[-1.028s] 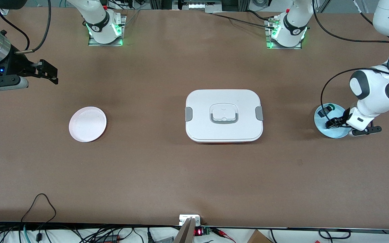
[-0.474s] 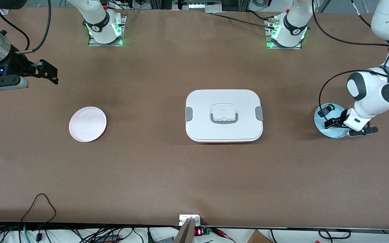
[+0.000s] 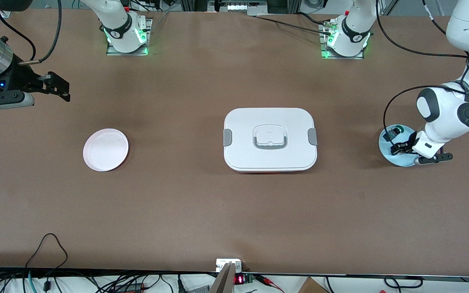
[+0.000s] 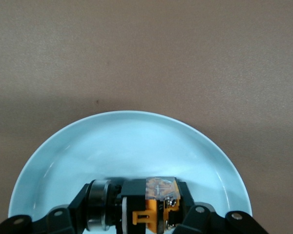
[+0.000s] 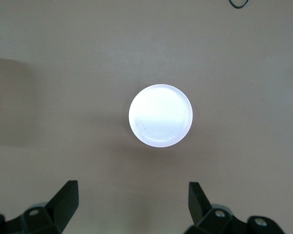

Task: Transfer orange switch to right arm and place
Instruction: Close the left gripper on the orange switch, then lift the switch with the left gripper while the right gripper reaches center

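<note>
The orange switch (image 4: 156, 200), black with an orange cap and band, lies on its side just over the pale blue plate (image 4: 136, 141). My left gripper (image 4: 136, 210) is shut on it, one finger at each end. In the front view that gripper (image 3: 398, 148) is low over the blue plate (image 3: 385, 151) at the left arm's end of the table, and it hides the switch. My right gripper (image 3: 64, 90) is open and empty, waiting in the air over the right arm's end. In the right wrist view its fingers (image 5: 63, 200) stand wide apart, with the pale pink plate on the table below.
A small black switch with a green part (image 3: 397, 130) lies on the blue plate's rim farther from the front camera. A white lidded box (image 3: 270, 139) stands mid-table. A pale pink plate (image 3: 106, 149) lies toward the right arm's end and also shows in the right wrist view (image 5: 160, 116).
The left arm's wrist and gripper have come down slightly over the blue plate. The right arm has not moved.
</note>
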Tool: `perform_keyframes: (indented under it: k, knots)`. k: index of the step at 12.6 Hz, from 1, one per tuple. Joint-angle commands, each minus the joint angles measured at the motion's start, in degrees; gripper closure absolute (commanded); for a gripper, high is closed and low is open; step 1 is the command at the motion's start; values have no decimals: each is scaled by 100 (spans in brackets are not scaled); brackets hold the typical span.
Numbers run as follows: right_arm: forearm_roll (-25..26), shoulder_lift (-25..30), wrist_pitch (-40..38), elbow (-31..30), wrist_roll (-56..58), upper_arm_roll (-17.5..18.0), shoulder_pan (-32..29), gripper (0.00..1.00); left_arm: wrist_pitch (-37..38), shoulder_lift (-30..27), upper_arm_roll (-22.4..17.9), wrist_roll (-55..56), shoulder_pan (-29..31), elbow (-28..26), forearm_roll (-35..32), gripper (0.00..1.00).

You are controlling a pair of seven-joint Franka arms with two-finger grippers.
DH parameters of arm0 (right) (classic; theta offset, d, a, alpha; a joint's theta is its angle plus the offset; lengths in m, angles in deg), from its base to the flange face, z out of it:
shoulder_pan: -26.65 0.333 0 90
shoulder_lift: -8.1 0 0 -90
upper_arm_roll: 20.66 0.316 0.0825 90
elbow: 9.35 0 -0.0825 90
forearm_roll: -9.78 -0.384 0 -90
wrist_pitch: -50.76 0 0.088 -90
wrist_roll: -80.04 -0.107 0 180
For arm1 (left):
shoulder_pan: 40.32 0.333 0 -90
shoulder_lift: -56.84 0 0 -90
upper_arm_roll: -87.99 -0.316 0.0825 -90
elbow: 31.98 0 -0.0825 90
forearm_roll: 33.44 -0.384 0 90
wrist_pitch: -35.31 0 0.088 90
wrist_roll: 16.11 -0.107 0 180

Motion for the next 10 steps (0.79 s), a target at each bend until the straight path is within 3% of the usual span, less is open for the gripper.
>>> perform_keyframes:
  k: [1, 5, 10]
  knots:
    - [-24, -42, -64, 119, -57, 23, -29, 0, 117, -55, 26, -200, 61, 12, -31, 61]
    - [-24, -42, -64, 119, -57, 23, -29, 0, 1274, -590, 105, -192, 43, 406, -31, 70]
    - [20, -60, -47, 128, -31, 23, -29, 0, 4648, -618, 561, -262, 17, 2101, 205, 70]
